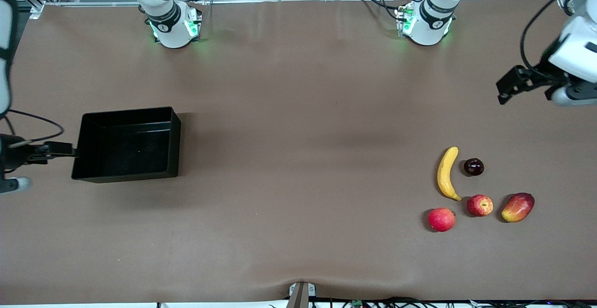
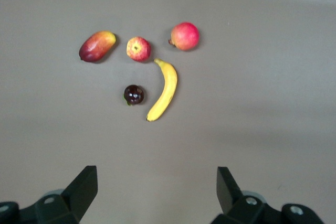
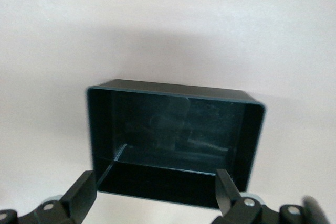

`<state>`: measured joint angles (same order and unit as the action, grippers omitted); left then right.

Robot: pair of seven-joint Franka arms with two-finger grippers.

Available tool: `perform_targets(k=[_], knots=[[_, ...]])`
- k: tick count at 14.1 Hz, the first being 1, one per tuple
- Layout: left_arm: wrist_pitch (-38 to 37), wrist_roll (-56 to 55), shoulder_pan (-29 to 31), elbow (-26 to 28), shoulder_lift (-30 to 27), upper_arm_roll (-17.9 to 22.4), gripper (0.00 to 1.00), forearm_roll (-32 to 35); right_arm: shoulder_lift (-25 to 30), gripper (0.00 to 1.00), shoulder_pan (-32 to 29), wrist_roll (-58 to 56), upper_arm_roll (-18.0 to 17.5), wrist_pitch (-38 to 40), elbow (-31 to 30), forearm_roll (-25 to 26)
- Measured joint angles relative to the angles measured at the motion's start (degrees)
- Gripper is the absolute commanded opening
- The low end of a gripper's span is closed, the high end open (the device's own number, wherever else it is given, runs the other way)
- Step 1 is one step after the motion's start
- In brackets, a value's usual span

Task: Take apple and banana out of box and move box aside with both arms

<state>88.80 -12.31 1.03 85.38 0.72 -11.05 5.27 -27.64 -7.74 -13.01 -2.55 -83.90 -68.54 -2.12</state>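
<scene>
We find the banana (image 1: 447, 173) lying flat toward the left arm's end of the table, long axis running nearer-to-farther from the front camera. The apple (image 1: 480, 205) sits just beside its nearer tip, not visibly touching. The box (image 1: 127, 143) rests toward the right arm's end, open top up, nothing inside it.

Edges and room: we note a wide stretch of bare table (image 1: 298, 158) between box and fruit. The box keeps off the table's edges on all sides.

Surface: brown matte covering, faint ripples near the front edge. Grey floor shows past the arm bases.

Neighbours: a dark round fruit (image 1: 473, 166) lies just beside the banana's middle. A plain pinkish-red fruit (image 1: 441, 219) sits nearer the front camera than the banana's tip. The mango (image 1: 517, 207) lies beside the apple, toward the table's end. The apple is hemmed between these two.

Grippers: the left gripper (image 2: 156, 187) hangs over bare table near the fruit cluster, fingers spread wide, holding nothing. The right gripper (image 3: 156, 190) is high above the table, clear of the box, fingers spread, grasping nothing that we can see.
</scene>
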Motion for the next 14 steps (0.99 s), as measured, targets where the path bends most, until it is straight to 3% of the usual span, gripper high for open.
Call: perform_targets(k=[4, 9, 14], knots=[[2.2, 0.0, -2.6, 7.7, -5.7, 1.8, 1.00, -0.5, 5.5, 1.00, 5.7, 8.3, -0.1, 6.3, 0.9, 0.5], [2.4, 0.0, -2.5, 9.1, -7.5, 2.4, 1.00, -1.1, 14.5, 1.00, 5.6, 9.2, 0.7, 13.5, 0.1, 0.5], [2.1, 0.0, -2.5, 9.1, -7.6, 3.2, 1.00, -1.3, 23.8, 1.00, 4.5, 9.5, 1.2, 11.0, -12.4, 0.5]])
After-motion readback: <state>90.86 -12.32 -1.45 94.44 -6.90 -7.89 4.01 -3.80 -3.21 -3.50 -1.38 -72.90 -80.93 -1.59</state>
